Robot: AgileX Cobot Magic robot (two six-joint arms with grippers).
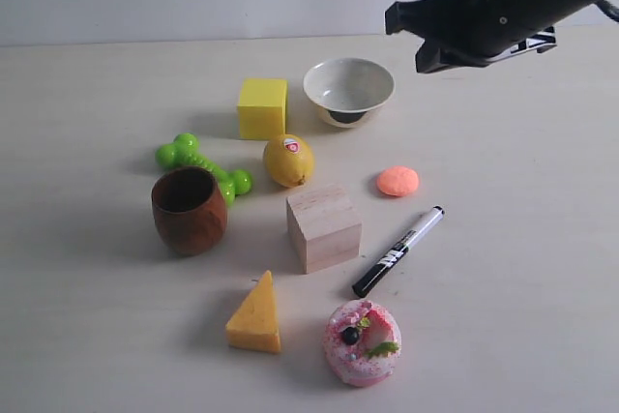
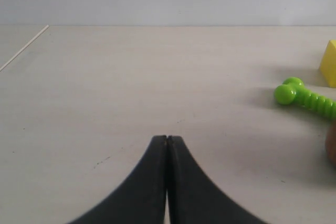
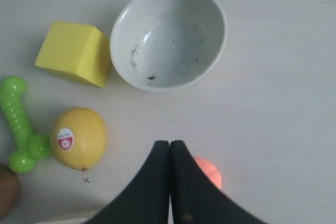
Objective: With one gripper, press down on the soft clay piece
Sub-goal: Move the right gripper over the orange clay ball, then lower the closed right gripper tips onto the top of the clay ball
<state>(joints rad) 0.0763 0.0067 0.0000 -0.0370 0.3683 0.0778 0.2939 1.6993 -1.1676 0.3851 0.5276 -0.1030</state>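
Note:
The soft clay piece [image 1: 397,181] is a small salmon-orange dome lying on the table between the lemon and the marker. My right gripper [image 1: 401,26] hangs high above the back of the table, near the bowl, well clear of the clay. In the right wrist view its jaws [image 3: 169,142] are shut with nothing between them, and the clay [image 3: 210,170] peeks out beside one finger, partly hidden by it. My left gripper [image 2: 167,138] is shut and empty over bare table; it does not show in the exterior view.
Around the clay stand a white bowl [image 1: 348,91], a yellow cube [image 1: 262,108], a lemon [image 1: 288,160], a green dumbbell toy [image 1: 203,166], a brown cup [image 1: 190,210], a wooden block [image 1: 323,228], a black marker [image 1: 397,251], an orange-yellow wedge [image 1: 255,314] and a pink donut [image 1: 362,341].

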